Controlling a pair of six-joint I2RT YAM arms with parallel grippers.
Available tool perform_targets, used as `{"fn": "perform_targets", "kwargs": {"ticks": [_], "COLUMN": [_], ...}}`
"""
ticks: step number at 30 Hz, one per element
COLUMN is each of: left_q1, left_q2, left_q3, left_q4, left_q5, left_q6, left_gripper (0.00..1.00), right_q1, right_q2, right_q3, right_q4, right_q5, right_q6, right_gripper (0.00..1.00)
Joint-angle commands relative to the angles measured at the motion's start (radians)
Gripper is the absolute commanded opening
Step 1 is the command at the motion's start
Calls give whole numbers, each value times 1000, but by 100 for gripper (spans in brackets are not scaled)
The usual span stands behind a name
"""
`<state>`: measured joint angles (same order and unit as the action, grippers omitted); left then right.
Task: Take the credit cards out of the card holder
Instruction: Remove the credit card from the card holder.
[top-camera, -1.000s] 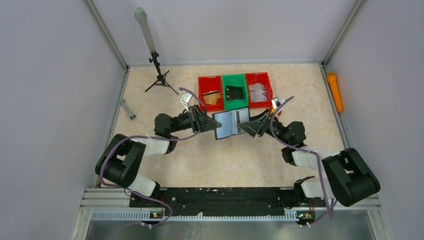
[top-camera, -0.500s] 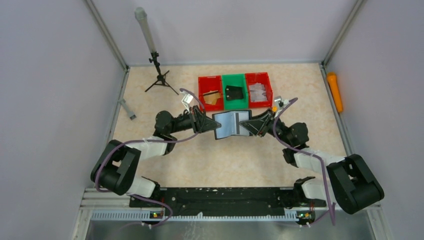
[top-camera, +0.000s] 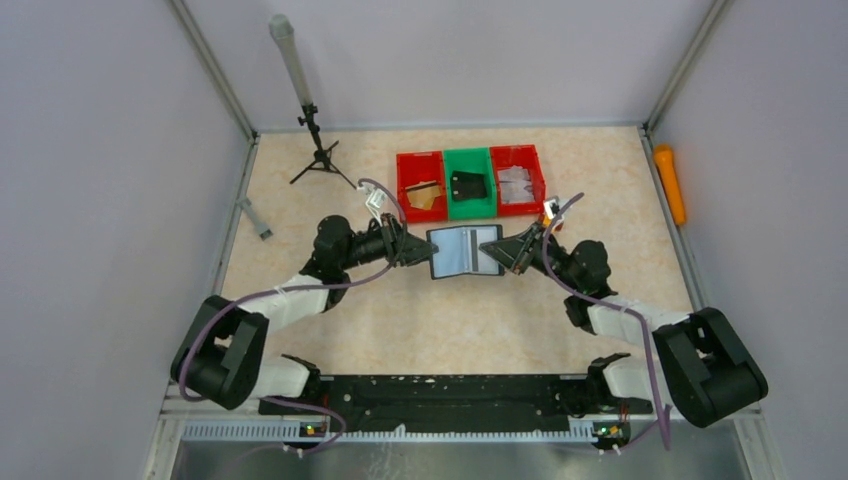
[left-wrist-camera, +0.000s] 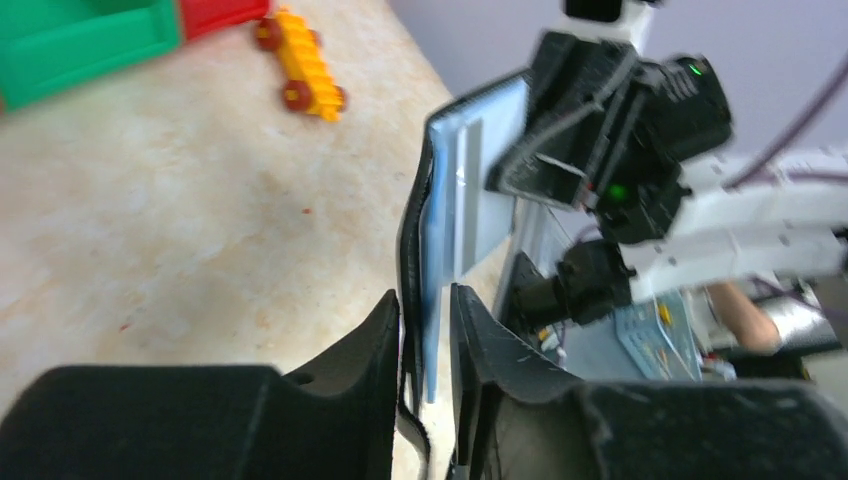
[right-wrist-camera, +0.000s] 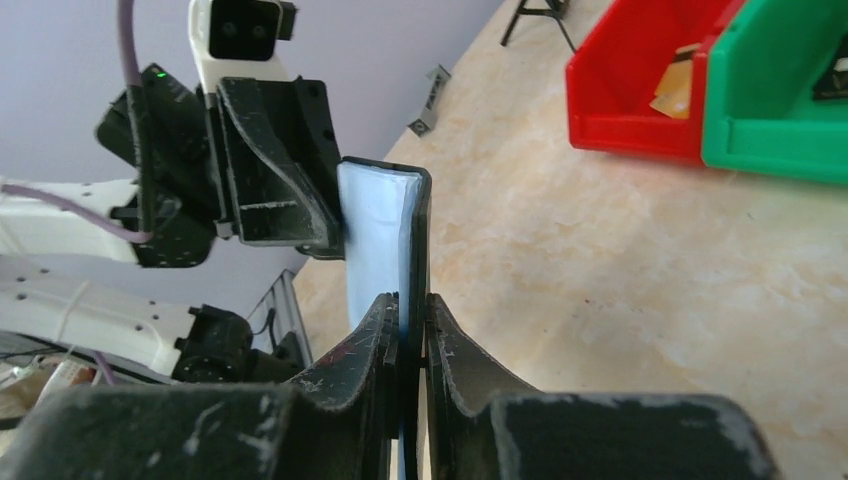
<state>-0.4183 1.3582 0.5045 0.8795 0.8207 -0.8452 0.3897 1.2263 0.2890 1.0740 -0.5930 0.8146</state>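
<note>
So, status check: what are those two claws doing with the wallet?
Right gripper shut on one edge of the card holder. Left gripper straddles the opposite edge, grip unclear. Holder spread open between them. Nothing blocking.

With our right gripper (right-wrist-camera: 410, 305) we now pinch the right edge of the flat black folding card holder (top-camera: 462, 250); our left gripper (left-wrist-camera: 425, 300) loosens.

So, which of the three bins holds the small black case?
The green bin, in the middle of the row: the black case lies in it. The left red bin holds something brownish, the right red bin pale pieces.
</note>
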Motion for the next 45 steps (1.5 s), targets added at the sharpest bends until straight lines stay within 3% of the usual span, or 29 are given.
{"fn": "perform_targets", "kwargs": {"ticks": [1, 4, 8, 12, 17, 29, 35, 45], "left_q1": [3, -28, -71, -78, -90, -96, -95, -94], "left_q2": [-89, -97, -117, -131, -35, 123, 134, 161], "left_q3": [79, 144, 154, 125, 143, 174, 176, 154], "left_q4": [-392, -592, -615, -515, -396, -285, -270, -114], "left_q5": [-262, -413, -461, -353, -165, -70, -52, 31], "left_q6": [225, 305, 344, 333, 282, 181, 177, 89], "left_gripper": [33, 43, 44, 44, 45, 36, 38, 37], "right_q1": [-6, -6, -6, -6, -6, -6, -6, -6], "right_q2": [-15, 7, 45, 87, 122, 139, 126, 140], "right_q3": [39, 53, 89, 106, 118, 83, 77, 74], "right_q4": [-71, -115, -233, -245, -216, -6, 24, 141], "right_q5": [69, 104, 170, 162, 115, -12, -32, -103], "right_q6": [-52, -59, -85, -85, -73, 29, 53, 140], "right_gripper": [3, 1, 0, 0, 0, 0, 0, 0]}}
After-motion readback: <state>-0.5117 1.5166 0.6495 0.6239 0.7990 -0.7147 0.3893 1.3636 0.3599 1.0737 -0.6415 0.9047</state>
